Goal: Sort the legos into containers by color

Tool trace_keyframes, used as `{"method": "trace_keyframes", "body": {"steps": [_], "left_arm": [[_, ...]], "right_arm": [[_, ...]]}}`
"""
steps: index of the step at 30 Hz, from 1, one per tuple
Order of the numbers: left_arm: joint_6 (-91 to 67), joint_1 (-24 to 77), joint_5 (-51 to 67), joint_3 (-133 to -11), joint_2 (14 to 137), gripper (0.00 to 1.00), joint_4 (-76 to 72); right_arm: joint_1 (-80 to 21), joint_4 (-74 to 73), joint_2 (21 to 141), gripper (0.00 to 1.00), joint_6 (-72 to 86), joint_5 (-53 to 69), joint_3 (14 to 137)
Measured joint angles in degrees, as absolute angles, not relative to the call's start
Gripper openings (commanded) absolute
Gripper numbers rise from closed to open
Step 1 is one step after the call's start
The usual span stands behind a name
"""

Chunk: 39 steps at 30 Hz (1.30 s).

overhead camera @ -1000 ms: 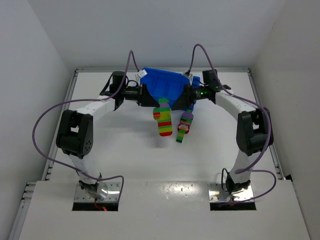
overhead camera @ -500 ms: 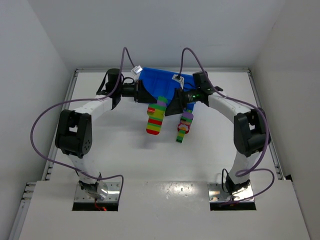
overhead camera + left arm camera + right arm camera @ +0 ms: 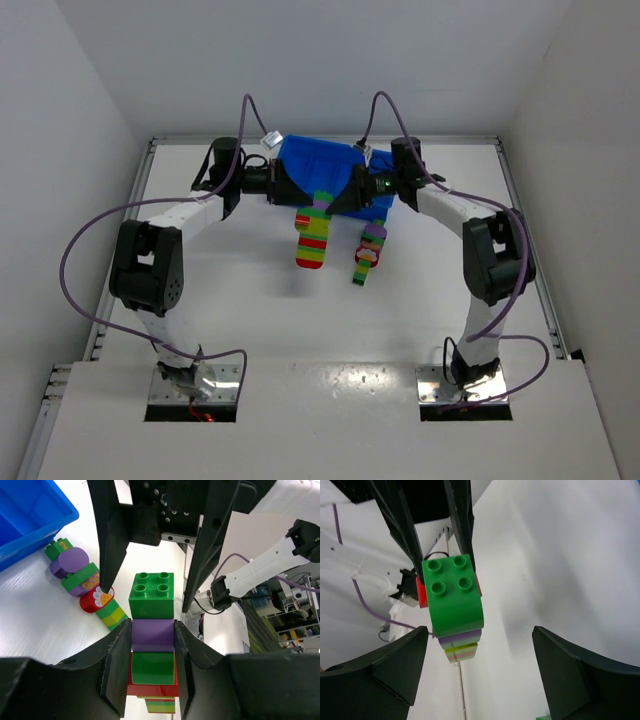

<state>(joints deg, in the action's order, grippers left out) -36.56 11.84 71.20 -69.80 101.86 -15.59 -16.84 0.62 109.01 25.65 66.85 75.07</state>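
Note:
My left gripper [image 3: 152, 631] is shut on the purple brick of a striped lego stick [image 3: 315, 232], which hangs in the air in front of the blue tray [image 3: 325, 162]. The stick's green end brick [image 3: 452, 597] points at my right gripper [image 3: 480, 667], which is open and just short of it. That gripper's fingers [image 3: 107, 535] stand on either side of the green brick [image 3: 151, 595], apart from it. A second multicoloured stick [image 3: 367, 254] lies on the table near the tray's corner [image 3: 30, 515], and it also shows as a lying stick [image 3: 85, 582] in the left wrist view.
The tray sits at the far middle of the white table [image 3: 260, 310], behind both grippers [image 3: 297, 197]. Purple cables loop above each arm. White walls close in the table on three sides.
My right gripper has swung left and lined up with the held stick's green end, its jaws a little wider. My left gripper moved the stick slightly left.

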Motion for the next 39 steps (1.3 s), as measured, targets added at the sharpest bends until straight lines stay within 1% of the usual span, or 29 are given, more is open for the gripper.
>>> {"method": "trace_keyframes", "body": {"steps": [4, 9, 10, 11, 12, 14, 15, 16, 17, 18, 21, 23, 24, 25, 27, 28, 31, 32, 35, 36, 37, 38, 39], "left_arm": [[-37.4, 11.8, 71.2, -69.7, 101.8, 0.0, -16.2], [-40.3, 11.6, 71.2, -69.3, 101.6, 0.0, -19.5], [-41.1, 11.5, 71.2, -69.1, 101.6, 0.0, -20.5], [-42.0, 11.4, 71.1, -68.9, 101.6, 0.0, -21.4], [-43.0, 11.3, 71.0, -68.8, 101.6, 0.0, -22.6], [-45.3, 10.9, 71.0, -68.3, 101.6, 0.0, -25.4], [-46.6, 10.6, 71.2, -67.9, 101.5, 0.0, -27.0], [-47.9, 10.3, 71.3, -67.4, 101.4, 0.0, -28.5], [-49.2, 10.1, 71.4, -67.0, 101.3, 0.0, -29.9], [-50.9, 10.0, 71.4, -66.4, 101.3, 0.0, -31.8], [-54.4, 9.4, 70.7, -64.9, 101.2, 0.0, -36.0], [-56.7, 8.9, 70.1, -63.7, 101.2, 0.0, -38.5], [-58.2, 8.4, 69.8, -62.9, 101.2, 0.0, -40.5], [-59.5, 8.0, 69.5, -62.1, 101.1, 0.0, -42.0], [-62.5, 7.2, 69.1, -60.7, 101.0, 0.0, -44.9], [-63.4, 7.0, 68.9, -60.2, 100.9, 0.0, -46.1], [-65.3, 6.9, 67.0, -58.0, 99.8, 0.0, -49.4], [-65.8, 6.9, 66.3, -57.2, 99.3, 0.0, -50.6], [-67.2, 6.9, 63.6, -54.5, 97.9, 0.0, -53.5], [-67.7, 6.9, 63.0, -53.9, 97.5, 0.0, -54.0], [-68.1, 6.9, 62.7, -53.4, 97.2, 0.04, -54.5], [-68.2, 6.9, 62.6, -53.2, 97.0, 0.2, -54.4], [-67.8, 6.9, 62.5, -53.2, 96.8, 0.25, -53.9]], "right_arm": [[-16.9, 6.6, 109.7, 0.83, 30.6, 67.7, 75.1], [-19.6, 22.6, 110.3, 0.83, 43.4, 70.2, 72.8], [-20.2, 25.0, 110.5, 0.81, 45.4, 70.7, 72.4], [-20.9, 27.0, 110.6, 0.79, 47.1, 71.1, 72.1], [-21.5, 28.4, 110.7, 0.73, 48.4, 71.4, 72.0], [-22.3, 30.5, 110.7, 0.73, 50.1, 72.0, 71.9], [-22.6, 31.1, 110.7, 0.71, 50.7, 72.1, 71.8], [-22.8, 31.8, 110.7, 0.65, 51.1, 72.0, 71.7], [-22.8, 32.4, 110.7, 0.62, 51.3, 72.0, 71.5], [-22.8, 33.0, 110.7, 0.58, 51.5, 71.9, 71.1], [-22.8, 33.2, 110.7, 0.57, 52.1, 71.7, 70.2], [-22.7, 33.3, 110.7, 0.54, 52.3, 71.6, 69.6], [-22.7, 33.3, 110.7, 0.51, 52.4, 71.4, 69.3], [-22.7, 33.3, 110.7, 0.45, 52.5, 71.1, 69.1], [-22.5, 32.9, 110.7, 0.39, 52.5, 70.3, 68.9], [-22.5, 32.8, 110.7, 0.33, 52.5, 70.1, 68.8], [-22.5, 33.0, 110.7, 0.25, 52.9, 69.8, 68.7], [-22.5, 33.1, 110.7, 0.17, 53.0, 69.8, 68.7], [-22.7, 33.9, 110.7, 0.09, 53.6, 70.0, 68.7], [-22.7, 34.1, 110.7, 0.09, 53.8, 70.1, 68.7], [-22.9, 34.2, 110.7, 0.08, 54.0, 70.3, 68.8], [-22.9, 34.2, 110.7, 0.08, 54.1, 70.6, 68.8], [-22.9, 34.2, 110.7, 0.06, 54.0, 70.7, 69.0]]}}
